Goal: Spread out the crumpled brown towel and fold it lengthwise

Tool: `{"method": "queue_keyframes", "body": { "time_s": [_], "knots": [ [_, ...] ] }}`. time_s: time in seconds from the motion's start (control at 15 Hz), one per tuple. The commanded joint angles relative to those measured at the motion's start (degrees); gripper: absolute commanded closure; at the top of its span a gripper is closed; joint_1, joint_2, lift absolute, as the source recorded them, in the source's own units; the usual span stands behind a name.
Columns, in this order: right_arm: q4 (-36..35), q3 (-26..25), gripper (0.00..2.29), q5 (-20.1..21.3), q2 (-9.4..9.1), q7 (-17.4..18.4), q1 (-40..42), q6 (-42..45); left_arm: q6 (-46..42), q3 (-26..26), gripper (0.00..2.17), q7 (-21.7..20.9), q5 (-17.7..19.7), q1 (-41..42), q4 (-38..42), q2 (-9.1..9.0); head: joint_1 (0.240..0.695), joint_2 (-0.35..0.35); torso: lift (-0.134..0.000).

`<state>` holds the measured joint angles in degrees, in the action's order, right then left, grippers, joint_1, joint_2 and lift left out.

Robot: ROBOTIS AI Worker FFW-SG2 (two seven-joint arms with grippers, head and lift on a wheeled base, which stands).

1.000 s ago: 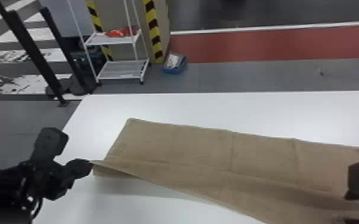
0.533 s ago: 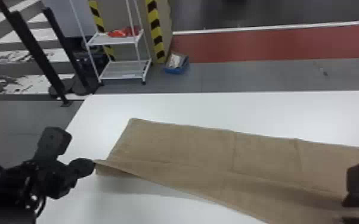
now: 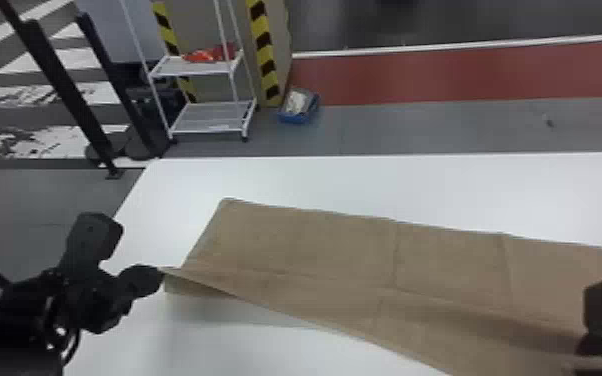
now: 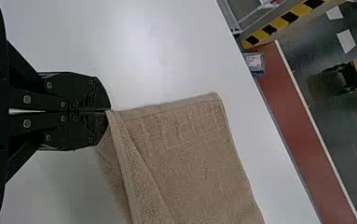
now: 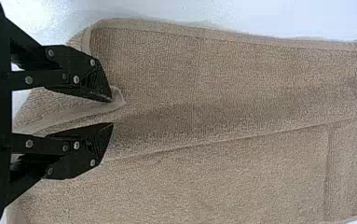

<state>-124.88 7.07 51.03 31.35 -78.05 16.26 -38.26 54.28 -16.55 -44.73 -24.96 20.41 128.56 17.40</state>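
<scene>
- Here's the brown towel (image 3: 345, 250), stretched across the white desk (image 3: 415, 185), its left end well in from the desk's left edge, creases crossing it, a long ridge along its length and the near left corner drawn up.
- That corner is with the left gripper (image 3: 159, 275), jaws pressed together, pinching the fabric right at their tips.
- Over at the towel's right end, the right gripper (image 3: 590, 340) has its jaws spread, and there's a small turned-up corner (image 5: 118, 99) by the tip of one of them; that gripper blocks part of the towel.
- Beyond the desk, on the floor, sits a blue bin (image 3: 297, 119) with something pale (image 3: 297, 102) in it; what exactly, I can't tell.
- Just beside it, a white rack (image 3: 205, 131) with two shelves, a red-orange item (image 3: 210, 54) up on the higher one.
- Yellow-and-black stripes (image 3: 265, 50) run up behind the rack, and two dark posts (image 3: 55, 75) lean past its left side.
</scene>
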Motion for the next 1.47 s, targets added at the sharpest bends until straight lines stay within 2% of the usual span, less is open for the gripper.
{"method": "queue_keyframes", "body": {
  "time_s": [0.0, 0.07, 0.13, 0.33, 0.4, 0.53, 0.73, 1.07, 1.27, 1.4],
  "knots": [
    [-0.01, -0.04, 0.83, 0.12, 0.02, -0.28, 0.18, -0.02, 0.00, 0.03, 1.78, -0.01, 0.00, 0.07, 0.11, 0.00, 0.695, 0.185, -0.124],
    [-0.01, 0.05, 0.88, 0.12, 0.02, -0.28, 0.26, -0.02, 0.00, 0.03, 1.78, -0.01, 0.00, 0.07, 0.11, 0.00, 0.695, 0.185, -0.124],
    [-0.01, -0.04, 1.21, 0.12, 0.02, -0.28, 0.26, 0.15, 0.00, 0.03, 1.78, -0.09, 0.00, 0.07, 0.20, -0.09, 0.695, 0.184, -0.124],
    [-0.19, -0.74, 1.31, -0.50, 0.02, -0.28, 0.26, -0.02, 0.18, 0.03, 1.78, -0.09, -0.09, 0.07, 0.20, 0.00, 0.695, 0.183, -0.124],
    [-0.27, -1.79, 1.43, -1.90, 0.02, -0.28, 0.26, -0.02, 0.18, 0.03, 1.78, -0.09, -0.09, 0.07, 0.20, -0.09, 0.695, 0.182, -0.124],
    [-1.42, -5.48, 1.43, -6.03, -0.33, -0.28, 0.26, -0.20, 0.18, 0.03, 1.78, -0.09, -0.26, -0.02, 0.20, -0.09, 0.695, 0.179, -0.124],
    [-3.35, -14.98, 1.43, -13.33, -1.29, -0.28, 0.70, 0.15, 0.18, 0.03, 1.78, -0.53, -0.35, -0.19, 0.46, -0.09, 0.695, 0.167, -0.124],
    [-3.00, -27.98, 1.43, -19.66, -3.40, -0.28, 2.20, 4.02, 5.80, -0.23, 1.78, -3.35, -1.49, -0.19, 6.18, -0.35, 0.695, 0.078, -0.124],
    [-1.24, -34.49, 1.43, -23.09, -4.02, -0.28, 2.20, 6.66, 8.79, -0.32, 1.78, -8.88, -5.36, -1.77, 8.55, -0.35, 0.695, 0.012, -0.124],
    [1.48, -35.81, 1.43, -23.44, -4.02, -0.28, 1.67, 7.89, 8.79, 2.75, 1.78, -10.64, -11.60, -4.23, 8.20, 0.18, 0.695, -0.020, -0.124]
  ]
}}
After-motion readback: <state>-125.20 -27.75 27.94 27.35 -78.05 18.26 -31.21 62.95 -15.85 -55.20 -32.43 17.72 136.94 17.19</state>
